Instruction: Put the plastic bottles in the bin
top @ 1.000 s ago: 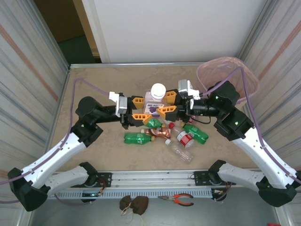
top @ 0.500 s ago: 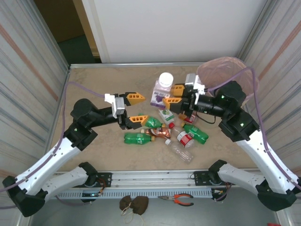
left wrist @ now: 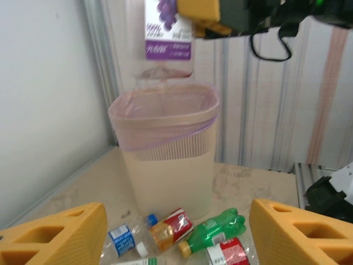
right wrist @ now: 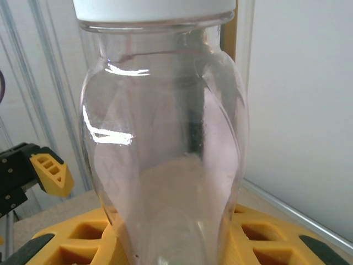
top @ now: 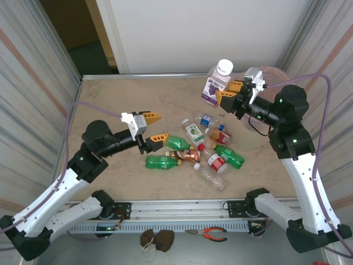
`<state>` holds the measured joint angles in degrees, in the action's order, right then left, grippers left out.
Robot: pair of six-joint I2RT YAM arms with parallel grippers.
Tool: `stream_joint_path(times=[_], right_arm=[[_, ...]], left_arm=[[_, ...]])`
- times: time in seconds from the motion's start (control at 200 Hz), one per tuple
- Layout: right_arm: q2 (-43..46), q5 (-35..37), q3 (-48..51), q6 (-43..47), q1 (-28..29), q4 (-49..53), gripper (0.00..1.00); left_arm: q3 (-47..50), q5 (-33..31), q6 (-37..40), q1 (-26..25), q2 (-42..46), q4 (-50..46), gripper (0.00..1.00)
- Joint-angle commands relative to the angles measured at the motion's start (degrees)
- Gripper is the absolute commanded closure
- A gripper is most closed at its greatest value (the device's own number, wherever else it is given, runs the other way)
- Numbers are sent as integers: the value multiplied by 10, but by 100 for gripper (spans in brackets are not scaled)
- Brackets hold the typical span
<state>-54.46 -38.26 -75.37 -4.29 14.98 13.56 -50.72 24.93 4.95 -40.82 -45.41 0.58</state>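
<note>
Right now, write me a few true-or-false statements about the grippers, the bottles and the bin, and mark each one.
1. The right gripper holds a white-capped bottle with a purple label. True.
2. The left gripper is shut on a green bottle. False: it is open and holds nothing.
3. The white-capped bottle lies inside the bin. False: it is held up in the air, outside the bin.
4. Several bottles lie on the table. True.

Top view: bright, even, diffuse light from above; shadows on the table (top: pixel 110 105) are soft and faint. Left wrist view is hazy and soft throughout. Right wrist view: white glare streaks on the clear bottle (right wrist: pixel 165 165), background defocused.
</note>
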Motion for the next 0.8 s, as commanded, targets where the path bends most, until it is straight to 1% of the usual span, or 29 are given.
stream_joint_path(times=[0.0,0.215,0.311,0.376,0.451,0.576,0.691,0.797], right_arm=[[-6,-38,-15,-16,-23,-5,68],[-19,-70,-18,-24,-72,-9,68],[-19,-68,-25,-23,-103,2,68],[-43,-59,-35,-21,-129,21,68],[-61,-39,-58,-6,-159,58,69],[-103,-7,-110,42,-194,148,70],[-152,-2,-164,79,-225,227,69],[-197,12,-209,125,-243,304,69]], left_arm=[[4,-38,9,2,12,-32,31],[6,-44,8,3,13,-45,30],[6,-48,8,4,12,-50,30],[4,-52,8,4,12,-56,30],[4,-58,9,4,12,-63,30],[-1,-63,14,4,11,-74,30],[-3,-67,14,5,10,-81,30],[-7,-69,16,5,7,-90,30]])
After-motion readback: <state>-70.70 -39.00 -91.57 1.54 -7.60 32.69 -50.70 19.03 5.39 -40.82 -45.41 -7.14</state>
